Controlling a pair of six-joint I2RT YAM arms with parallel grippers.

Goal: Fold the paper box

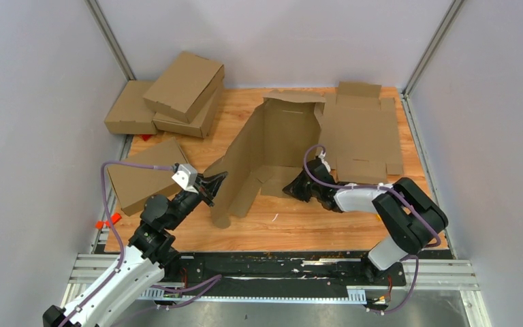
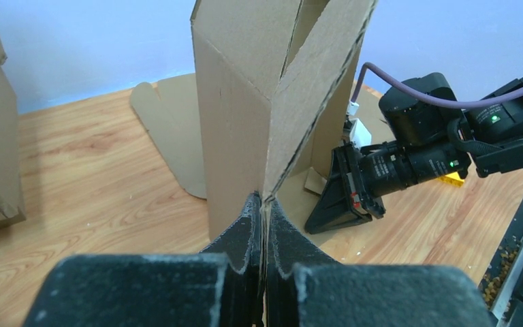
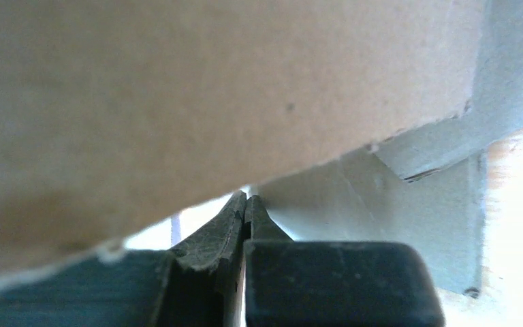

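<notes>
From above, the paper box (image 1: pixel 272 139) stands half-folded in the middle of the wooden table (image 1: pixel 313 228), its panels raised and open toward the arms. The left gripper (image 1: pixel 216 182) meets the box's left wall at its near edge, and the right gripper (image 1: pixel 293 189) lies low against the flaps at the box's floor. A flat cardboard sheet (image 1: pixel 361 129) lies just right of the box, and a stack of closed boxes (image 1: pixel 177 95) sits at the far left corner. In the left wrist view, the fingers (image 2: pixel 245 231) are pinched tight on the edge of the upright wall. In the right wrist view, the fingers (image 3: pixel 226 221) are pressed together under a cardboard panel; I cannot tell whether anything thin lies between them.
</notes>
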